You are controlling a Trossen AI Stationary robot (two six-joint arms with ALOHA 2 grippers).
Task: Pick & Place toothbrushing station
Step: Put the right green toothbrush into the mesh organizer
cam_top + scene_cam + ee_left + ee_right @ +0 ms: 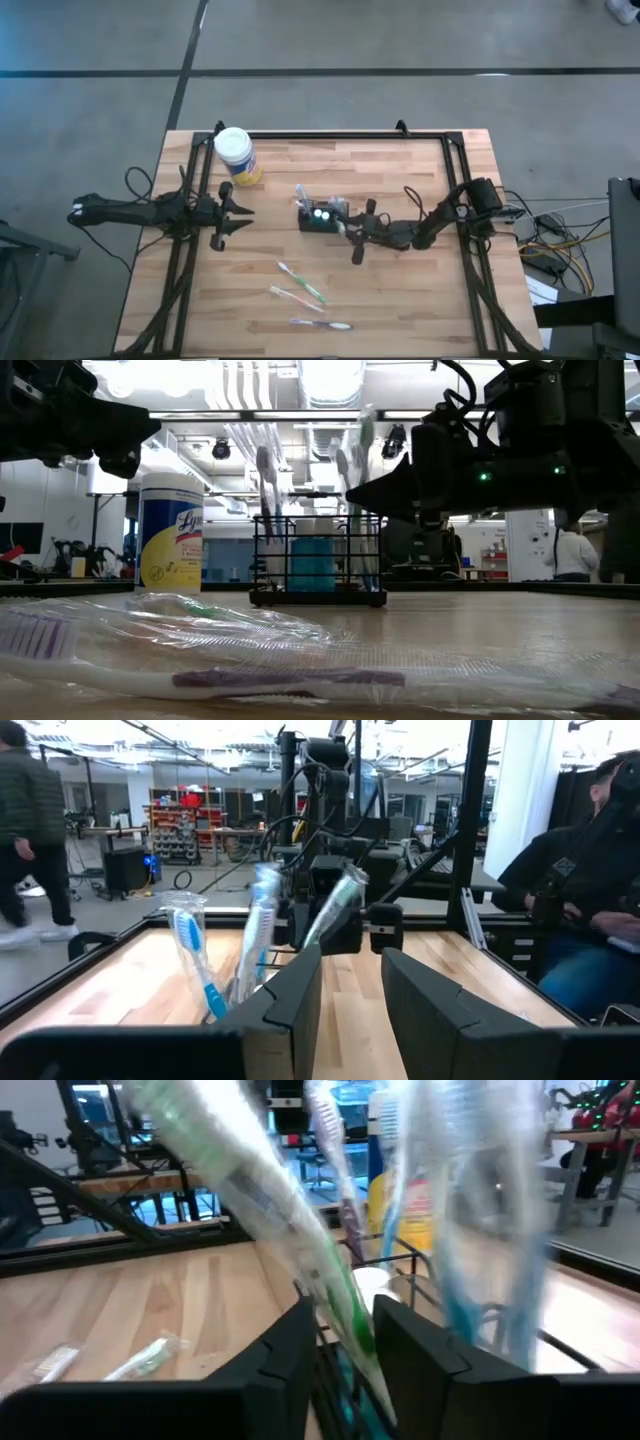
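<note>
A small black wire toothbrushing station stands upright near the middle of a wooden table, holding several wrapped toothbrushes on end. The right gripper sits just beside the caddy, its fingers slightly apart around a green-handled wrapped toothbrush leaning in the caddy, though whether they press on it cannot be told. The left gripper hovers partly open and empty near a yellow-labelled wipes canister, with three more wrapped toothbrushes lying flat on the table's near side.
</note>
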